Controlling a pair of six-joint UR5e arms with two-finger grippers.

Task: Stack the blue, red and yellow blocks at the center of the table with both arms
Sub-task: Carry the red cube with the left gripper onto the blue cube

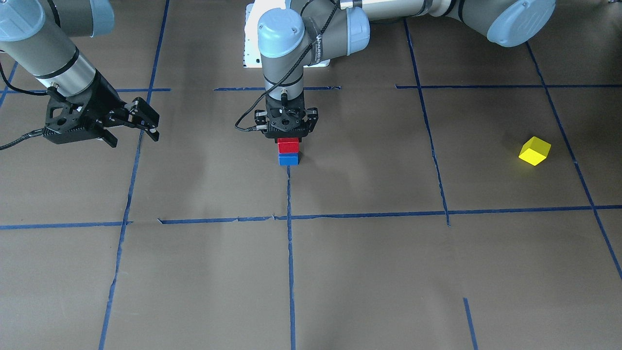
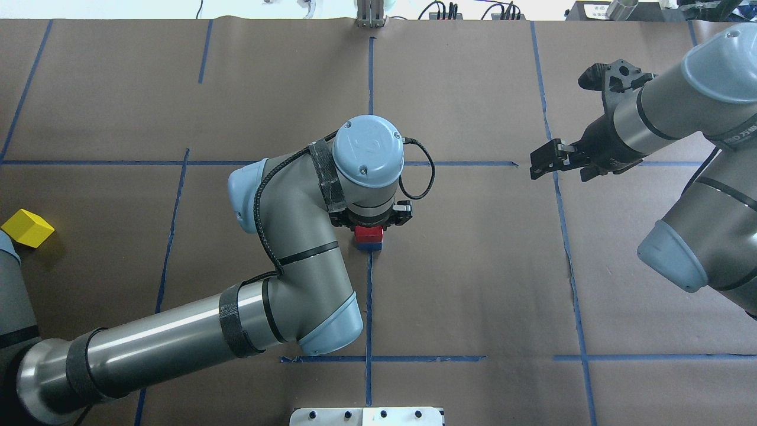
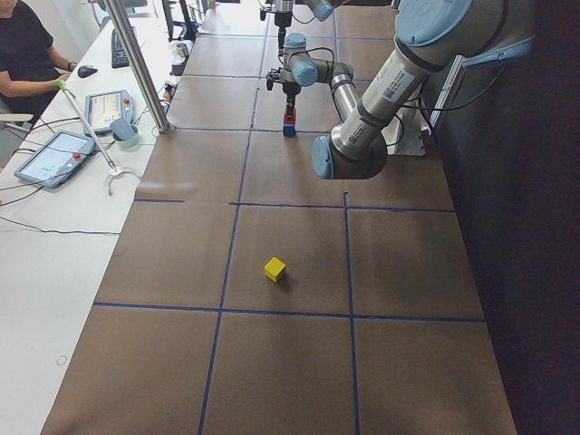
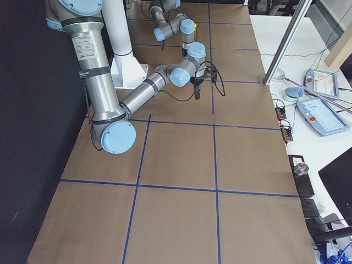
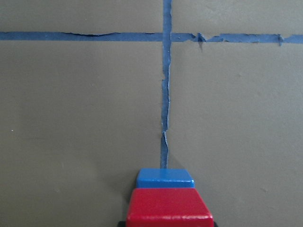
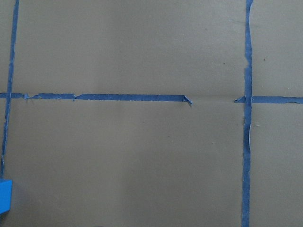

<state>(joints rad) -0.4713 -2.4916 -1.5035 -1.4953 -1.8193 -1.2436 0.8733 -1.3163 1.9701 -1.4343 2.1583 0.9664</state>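
The red block (image 1: 288, 145) sits on the blue block (image 1: 288, 159) at the table's centre, on a blue tape line. My left gripper (image 1: 288, 132) points straight down and is shut on the red block; the left wrist view shows the red block (image 5: 169, 207) over the blue block (image 5: 165, 178). The yellow block (image 1: 534, 150) lies alone far out on my left side, and also shows in the overhead view (image 2: 26, 228). My right gripper (image 1: 133, 137) is open and empty, raised above the table well away from the stack.
Blue tape lines (image 1: 290, 253) form a grid on the brown table cover. The white base plate (image 2: 366, 416) is at the robot's edge. An operator (image 3: 23, 54), tablets and cables are on a side bench beyond the table.
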